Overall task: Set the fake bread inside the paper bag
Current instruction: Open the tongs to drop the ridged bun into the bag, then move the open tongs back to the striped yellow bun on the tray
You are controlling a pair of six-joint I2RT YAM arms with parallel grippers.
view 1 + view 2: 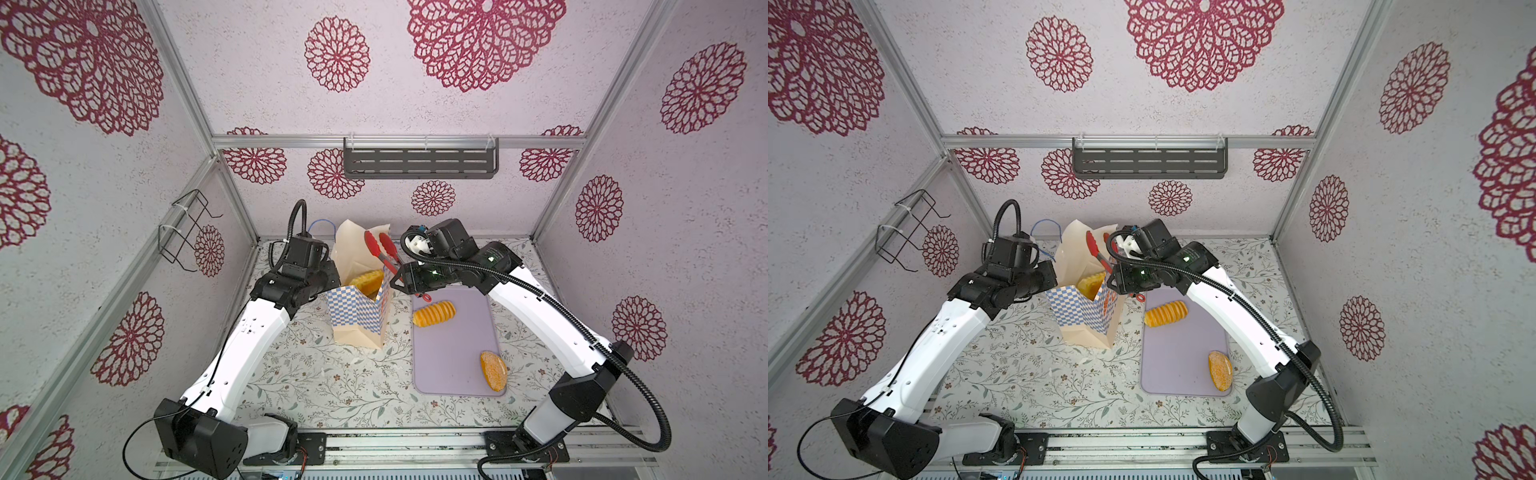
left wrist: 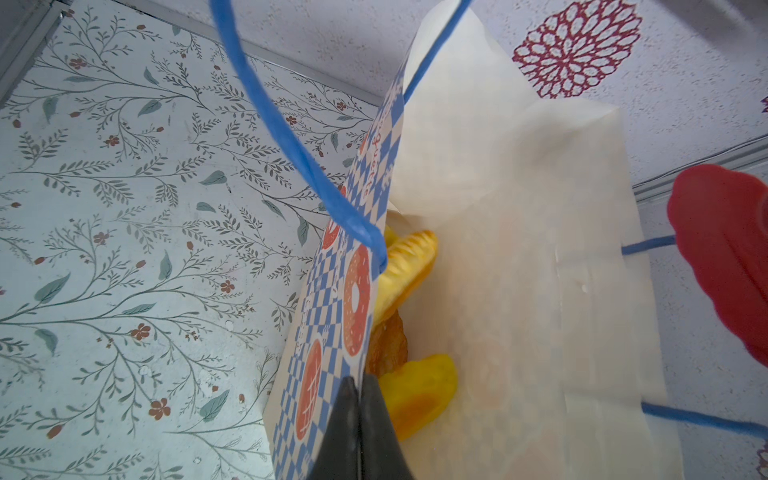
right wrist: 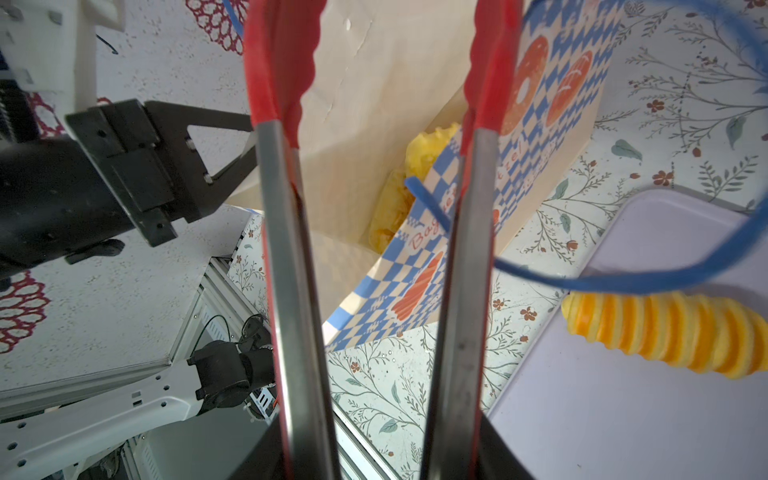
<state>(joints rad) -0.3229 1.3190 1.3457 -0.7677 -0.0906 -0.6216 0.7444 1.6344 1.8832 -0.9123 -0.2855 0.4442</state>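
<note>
**Bread bagging under way:** We see the left gripper [image 2: 358, 390] pinched tight on the checkered wall of the paper bag [image 1: 356, 318]. The bag stands upright on the floral table [image 1: 307, 386], just beside the lilac tray [image 1: 451, 357]. The right gripper [image 3: 380, 455] grips the handles of the red tongs [image 1: 371, 244], its jaws partly apart. The tongs' red tips are spread with nothing between them, above the bag's open mouth. Several pieces of fake bread [image 2: 411, 266] lie inside the bag. We count two more on the tray, well apart: a ribbed roll [image 1: 434, 313] at its far end and an oval bun [image 1: 493, 370] near its front right corner.
</note>
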